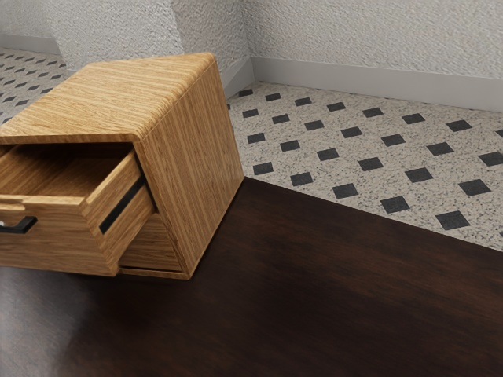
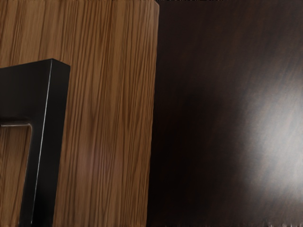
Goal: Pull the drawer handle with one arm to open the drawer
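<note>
A wooden cabinet (image 1: pixel 157 102) stands at the exterior view's left on a dark surface. Its upper drawer (image 1: pixel 71 228) juts well out of the cabinet body, and the hollow inside is open to view. A black bar handle (image 1: pixel 17 225) sits on the drawer front at the frame's left edge. A black slide rail (image 1: pixel 122 206) runs along the drawer's side. In the wrist view the drawer front (image 2: pixel 109 118) is very close, with the black handle (image 2: pixel 42 142) standing off it just under my hand.
The dark wooden surface (image 1: pixel 314 298) spreads to the exterior view's right of the cabinet and shows beside the drawer front (image 2: pixel 227 118). Beyond it lie a speckled tiled floor (image 1: pixel 377 141) and a white wall (image 1: pixel 354 39).
</note>
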